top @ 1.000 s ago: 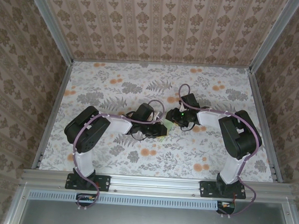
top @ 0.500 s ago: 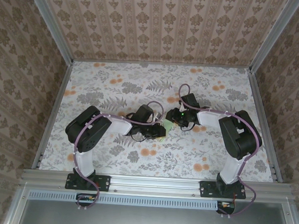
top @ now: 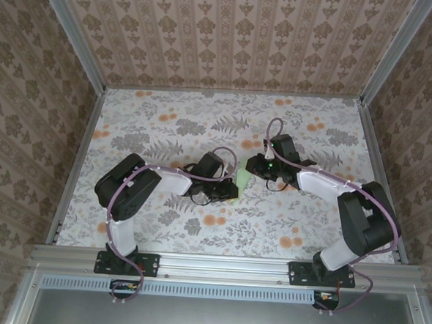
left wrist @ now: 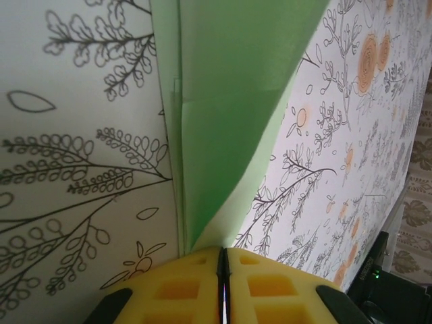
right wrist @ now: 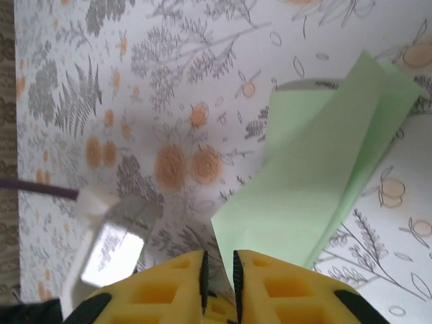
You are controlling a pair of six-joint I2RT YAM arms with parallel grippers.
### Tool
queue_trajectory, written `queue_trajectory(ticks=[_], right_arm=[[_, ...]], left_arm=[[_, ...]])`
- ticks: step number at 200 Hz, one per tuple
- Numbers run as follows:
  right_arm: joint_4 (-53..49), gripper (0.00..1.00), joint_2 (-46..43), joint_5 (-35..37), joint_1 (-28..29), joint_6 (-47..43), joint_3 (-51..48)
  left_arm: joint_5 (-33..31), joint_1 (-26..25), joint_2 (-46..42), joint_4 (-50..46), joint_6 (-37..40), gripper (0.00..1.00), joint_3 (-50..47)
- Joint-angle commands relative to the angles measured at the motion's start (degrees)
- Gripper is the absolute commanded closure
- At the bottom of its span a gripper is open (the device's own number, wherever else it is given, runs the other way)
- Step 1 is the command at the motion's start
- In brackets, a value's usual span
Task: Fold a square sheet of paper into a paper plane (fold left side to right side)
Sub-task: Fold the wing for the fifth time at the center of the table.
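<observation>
Jaws of the left gripper are pressed together on the near tip of the paper plane; jaws of the right gripper stand a narrow slit apart, with a corner of the paper just beyond their yellow fingertips, contact not discernible. In the top view the pale-green paper plane lies near the middle of the table, between the left gripper and the right gripper. Left wrist view: folded layers with a lengthwise crease, one flap lifted off the surface. Beneath lies the floral-print table cover, bounded by patterned wallpaper walls. A purple cable crosses the right wrist view.
</observation>
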Motion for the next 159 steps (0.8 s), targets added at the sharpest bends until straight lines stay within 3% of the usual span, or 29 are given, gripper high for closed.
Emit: queue_trajectory(ticks=[1, 71, 159], right_arm=[[2.6, 0.85, -0.14, -2.86, 1.22, -0.12, -3.69], [8.01, 0.91, 7.83, -5.26, 1.91, -0.52, -2.5], [4.26, 0.92, 13.02, -2.04, 1.85, -4.3, 1.38]], left_arm=[[-3.82, -1.02, 1.72, -8.99, 0.63, 0.89, -1.23], [-4.19, -1.1, 1.54, -9.97, 0.9, 0.9, -1.12], [-4.02, -1.06, 1.8, -10.82, 1.34, 0.91, -0.56]])
